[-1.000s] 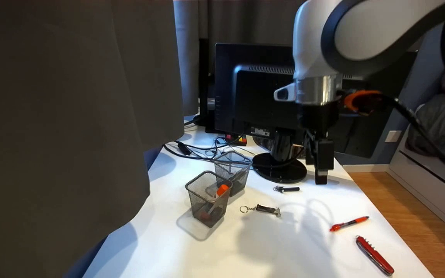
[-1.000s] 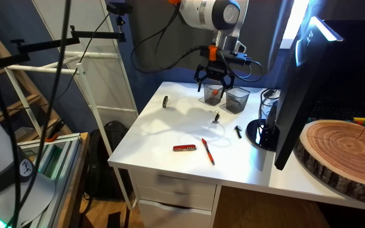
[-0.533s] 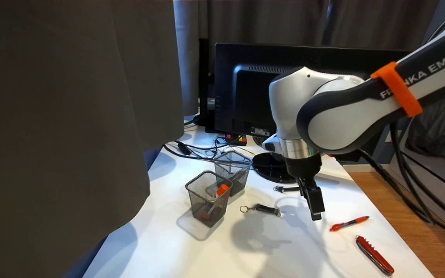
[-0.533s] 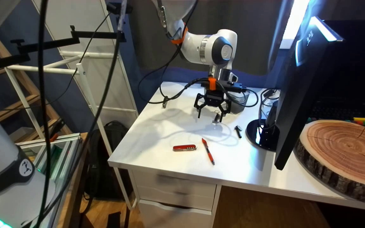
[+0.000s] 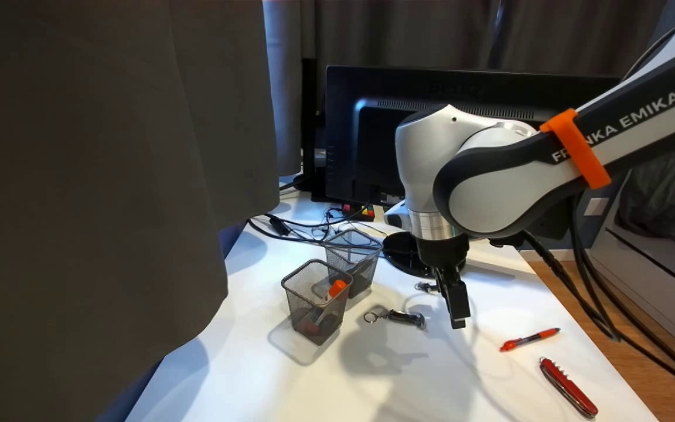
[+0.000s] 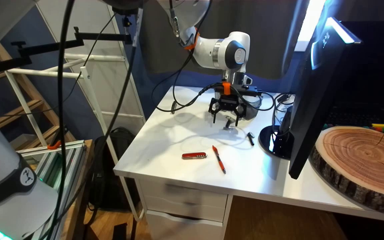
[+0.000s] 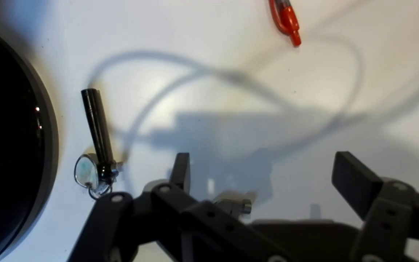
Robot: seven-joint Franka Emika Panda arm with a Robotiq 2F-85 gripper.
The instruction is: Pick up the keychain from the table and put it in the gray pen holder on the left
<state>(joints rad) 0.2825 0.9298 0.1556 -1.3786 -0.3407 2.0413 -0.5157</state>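
Frankly, none of the job is done. In an exterior view the keychain (image 5: pixel 406 317), a little hammer on a ring, lies on the white table (image 5: pixel 244 381). I take the gray pen holder (image 5: pixel 305 313) to be the upright cup left of it and close by, with an orange-capped item (image 5: pixel 337 288) inside; a paler mesh cup (image 5: pixel 360 262) stands just beside it, on the far side. Grasp, lift, carry and release are all left to do; I judge this to be the approach.

My gripper (image 7: pixel 264 171) is spread wide, fingertips (image 7: pixel 355 178) well apart, holding nothing and, as far as I can see, touching nothing. It hangs above the table, near the keychain. In the wrist view only the hammer's head shows, partly hidden by my own gripper, so I judge a shift is needed before going down. A second dark trinket (image 7: pixel 98 127) with its own ring lies farther left, near the monitor's base (image 7: pixel 9 109); I could mistake it for the keychain.
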